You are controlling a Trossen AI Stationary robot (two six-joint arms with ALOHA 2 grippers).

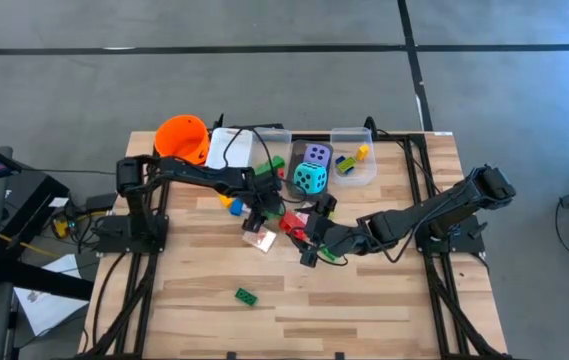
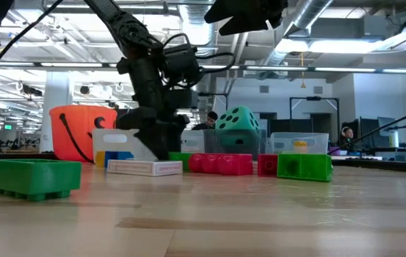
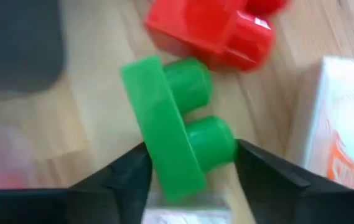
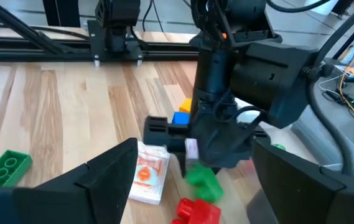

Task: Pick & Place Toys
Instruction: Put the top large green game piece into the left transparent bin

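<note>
Toys lie clustered mid-table. The left gripper [image 1: 265, 214] sits low at centre, its fingers set either side of a green brick [image 3: 177, 127] (contact cannot be confirmed), with a red brick [image 3: 217, 30] just beyond and a pink-white card [image 1: 258, 240] at its 6 o'clock. The right gripper [image 1: 316, 240], at its 3 o'clock, stands wide and holds nothing. A second green brick [image 1: 246, 295] lies apart at 6 o'clock; the teal die [image 1: 311, 179] sits at 1 o'clock.
</note>
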